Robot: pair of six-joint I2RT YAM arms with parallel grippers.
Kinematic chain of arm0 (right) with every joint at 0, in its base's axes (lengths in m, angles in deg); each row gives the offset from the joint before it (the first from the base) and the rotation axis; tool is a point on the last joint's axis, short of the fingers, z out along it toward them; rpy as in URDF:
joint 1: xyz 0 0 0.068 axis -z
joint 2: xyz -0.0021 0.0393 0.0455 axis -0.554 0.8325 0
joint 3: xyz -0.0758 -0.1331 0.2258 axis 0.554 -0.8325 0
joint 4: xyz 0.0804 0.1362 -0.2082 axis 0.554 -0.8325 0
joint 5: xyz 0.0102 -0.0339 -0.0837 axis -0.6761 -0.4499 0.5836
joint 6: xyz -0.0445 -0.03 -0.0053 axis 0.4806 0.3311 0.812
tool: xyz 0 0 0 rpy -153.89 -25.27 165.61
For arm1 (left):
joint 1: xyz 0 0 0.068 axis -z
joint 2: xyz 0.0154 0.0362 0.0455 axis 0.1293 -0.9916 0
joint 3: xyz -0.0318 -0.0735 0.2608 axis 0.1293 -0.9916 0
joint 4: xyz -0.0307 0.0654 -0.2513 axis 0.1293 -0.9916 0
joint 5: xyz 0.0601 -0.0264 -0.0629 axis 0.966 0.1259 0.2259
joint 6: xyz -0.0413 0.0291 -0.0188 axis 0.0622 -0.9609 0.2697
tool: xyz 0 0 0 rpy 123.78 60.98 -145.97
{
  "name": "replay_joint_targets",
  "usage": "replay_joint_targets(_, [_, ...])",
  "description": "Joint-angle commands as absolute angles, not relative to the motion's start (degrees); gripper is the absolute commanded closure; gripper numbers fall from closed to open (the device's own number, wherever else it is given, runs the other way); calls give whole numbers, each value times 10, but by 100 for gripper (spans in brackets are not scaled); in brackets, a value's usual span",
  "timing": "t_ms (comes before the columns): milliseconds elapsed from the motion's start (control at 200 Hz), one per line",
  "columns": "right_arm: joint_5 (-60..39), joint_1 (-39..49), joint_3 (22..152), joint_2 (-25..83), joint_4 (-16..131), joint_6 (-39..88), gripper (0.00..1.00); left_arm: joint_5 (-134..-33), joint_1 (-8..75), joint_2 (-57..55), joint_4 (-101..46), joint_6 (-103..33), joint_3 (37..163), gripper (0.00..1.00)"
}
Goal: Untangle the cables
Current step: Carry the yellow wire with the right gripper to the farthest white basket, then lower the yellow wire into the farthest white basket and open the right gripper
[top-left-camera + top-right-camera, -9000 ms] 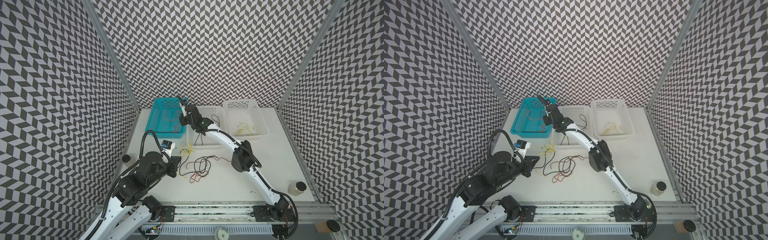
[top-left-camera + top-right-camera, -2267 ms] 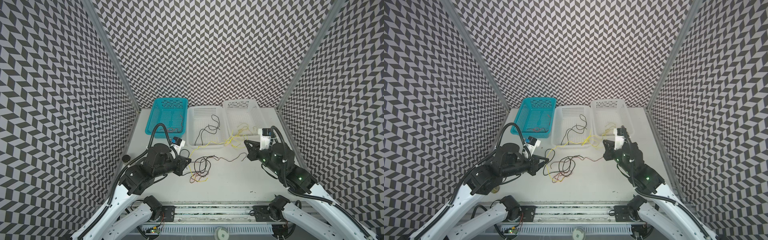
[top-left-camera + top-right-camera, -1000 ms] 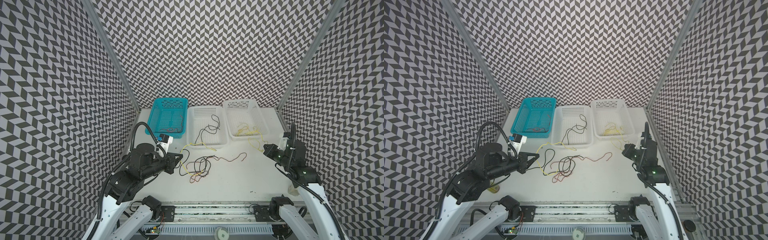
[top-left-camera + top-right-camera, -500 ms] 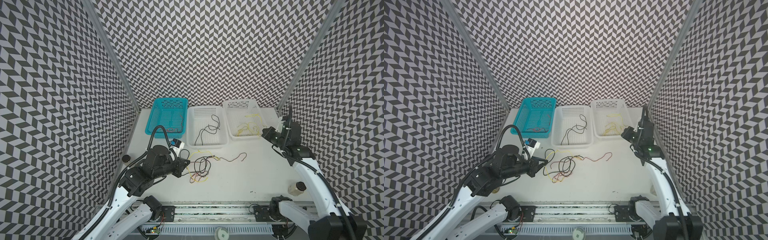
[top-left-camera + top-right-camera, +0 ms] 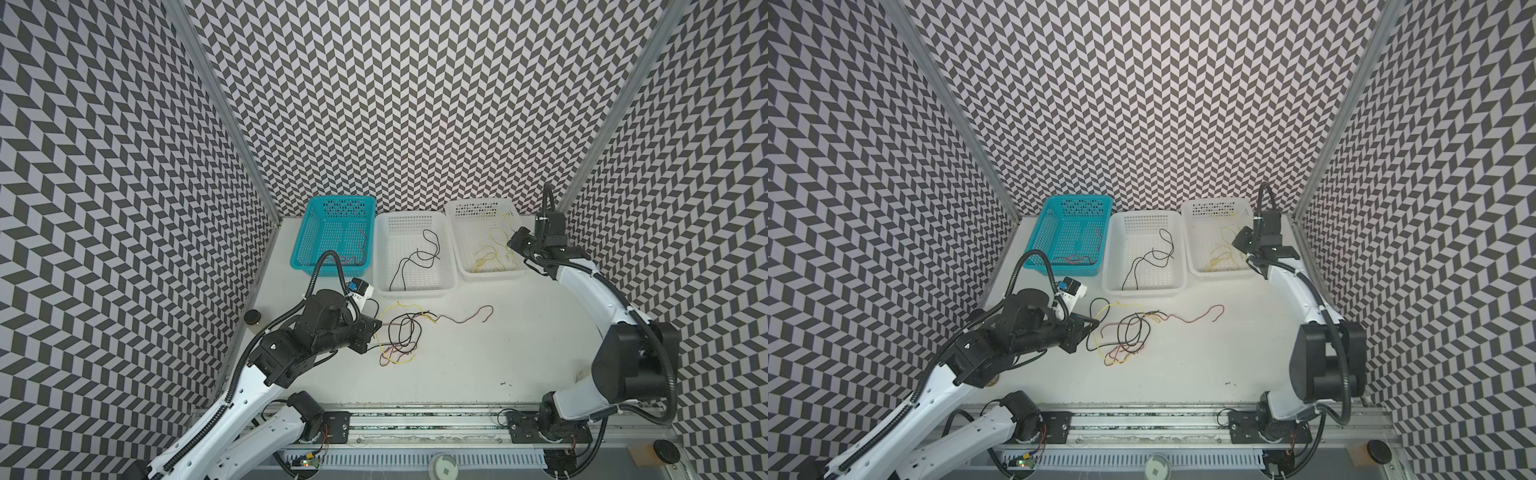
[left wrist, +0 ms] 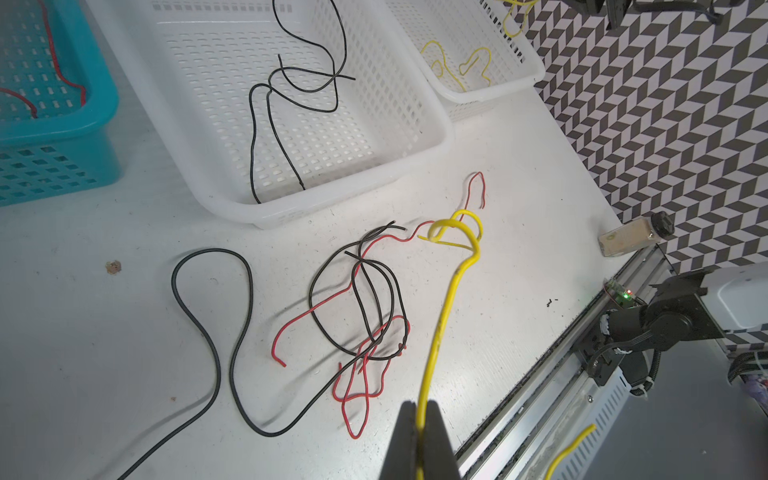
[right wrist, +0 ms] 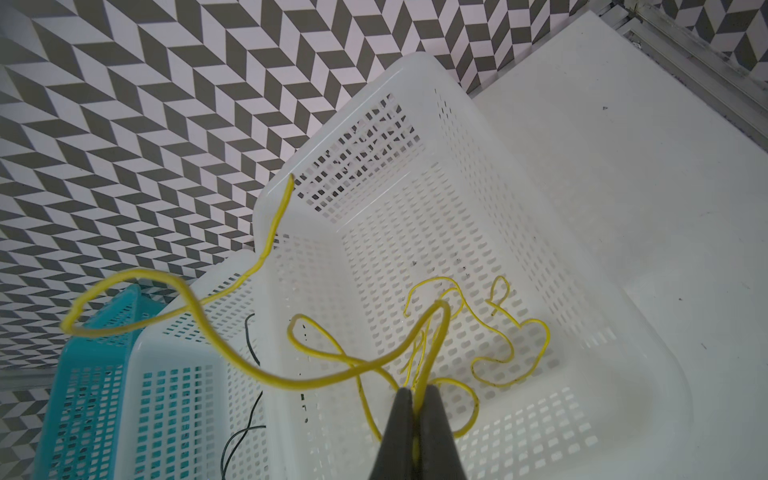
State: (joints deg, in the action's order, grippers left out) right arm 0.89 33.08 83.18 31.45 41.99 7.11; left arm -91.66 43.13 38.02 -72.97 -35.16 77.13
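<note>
The loose cables (image 5: 401,336) (image 5: 1129,332) lie tangled on the white table, black, red and yellow strands crossing (image 6: 365,316). My left gripper (image 5: 376,328) (image 5: 1094,322) (image 6: 419,405) sits at the tangle's left edge, shut on a yellow cable (image 6: 446,299) that runs out to a loop. Over the right white basket (image 5: 482,205) (image 7: 415,66) my right gripper (image 5: 510,243) (image 5: 1235,241) (image 7: 417,390) is shut on another yellow cable (image 7: 316,381), which curls in the air. Yellow cables (image 5: 486,253) lie in that basket.
A teal basket (image 5: 340,200) at the back left holds a red cable (image 5: 361,249). The middle white basket (image 5: 409,291) holds black cables (image 5: 415,257). A small bottle (image 6: 631,237) stands by the front right rail. A jar with a black lid stands at the left edge.
My right arm has swung from the front right back over the right white basket, carrying its yellow cable. The left gripper has shifted right towards the tangle, still gripping its yellow cable.
</note>
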Motion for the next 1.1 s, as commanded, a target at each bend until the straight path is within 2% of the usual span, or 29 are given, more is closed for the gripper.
replay_joint_targets(0, [31, 324, 872, 344, 434, 81, 100, -912, 434, 382, -720, -358, 768, 100])
replay_joint_targets(381, [29, 321, 911, 430, 416, 88, 97, -912, 435, 381, -719, -359, 766, 100])
replay_joint_targets(806, [17, 315, 907, 447, 418, 91, 94, -907, 441, 381, -721, -359, 765, 100])
replay_joint_targets(1097, [14, 315, 906, 448, 413, 88, 84, -907, 441, 378, -722, -360, 767, 100])
